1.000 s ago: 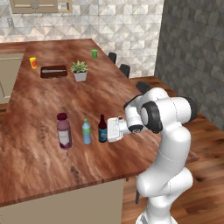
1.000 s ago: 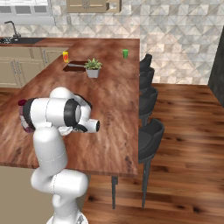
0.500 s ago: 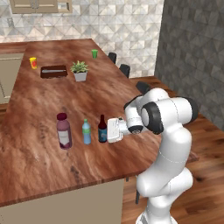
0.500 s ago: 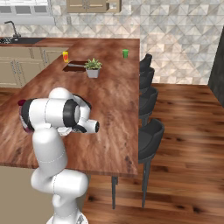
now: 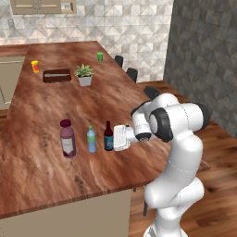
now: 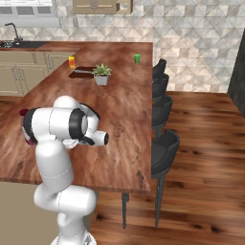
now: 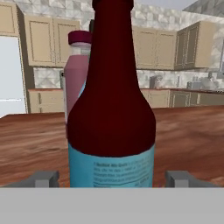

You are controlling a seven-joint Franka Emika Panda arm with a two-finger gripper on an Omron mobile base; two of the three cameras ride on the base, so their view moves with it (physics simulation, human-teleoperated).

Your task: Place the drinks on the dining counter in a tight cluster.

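Now the slim dark-brown bottle (image 5: 108,136) stands upright on the dining counter (image 5: 55,104), near its front edge and toward the stool-side end. The gripper (image 5: 115,138) sits level right behind it, and in the hand view the two fingertips (image 7: 43,178) stand wide apart on either side of the bottle's blue label, clear of the glass, so the bottle rests on the wood unheld. Just beside it, further from the arm, is the small light-blue bottle (image 5: 91,140), and beyond that, a little apart, the stout purple-capped bottle (image 5: 67,138); the three make a short row along the front edge. The middle of the counter behind them is bare wood. Well apart, near the far edge, are a potted plant (image 5: 84,74), a dark tray (image 5: 57,75), an orange cup (image 5: 35,66) and a green cup (image 5: 100,56). Black stools (image 6: 162,119) line the counter's right-hand edge.
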